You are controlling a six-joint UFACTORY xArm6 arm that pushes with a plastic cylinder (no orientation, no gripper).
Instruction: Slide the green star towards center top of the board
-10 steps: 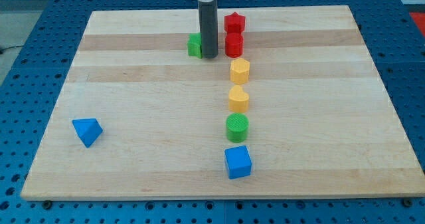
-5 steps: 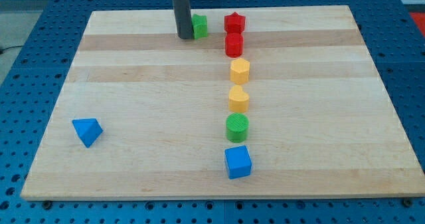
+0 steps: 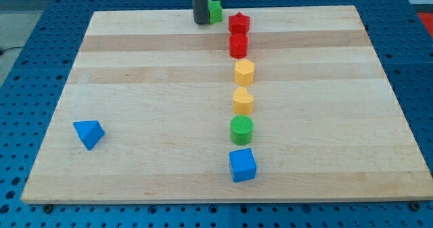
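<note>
my tip [image 3: 201, 22], a bare rod with no jaws to part or close, touched the left side of the green star [image 3: 215, 11] at the frame's top centre, where further pushing risked sliding it off the board [image 3: 135, 86] or into the red star [image 3: 238, 22].

Pale striped wood board [image 3: 135, 65]; blocks in green, red, yellow and blue; dark rod.
</note>
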